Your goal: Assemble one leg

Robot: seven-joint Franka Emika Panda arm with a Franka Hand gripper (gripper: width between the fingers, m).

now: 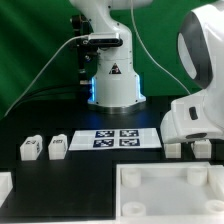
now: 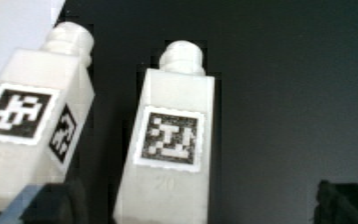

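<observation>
Leg lies centred between spread fingers of the gripper.

The arm rises from its base and bends over to the exterior view's right, wrist low and pointing down. The gripper holds its 2 dark fingertips spread wide apart.

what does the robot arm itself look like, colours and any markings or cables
The arm is glossy white, with rounded shells and black bands at the joints. Its white base carries a dark triangular label and shows a blue glow low down. Thin pale cables run to it from the exterior view's left. The gripper has dark jaws.
</observation>
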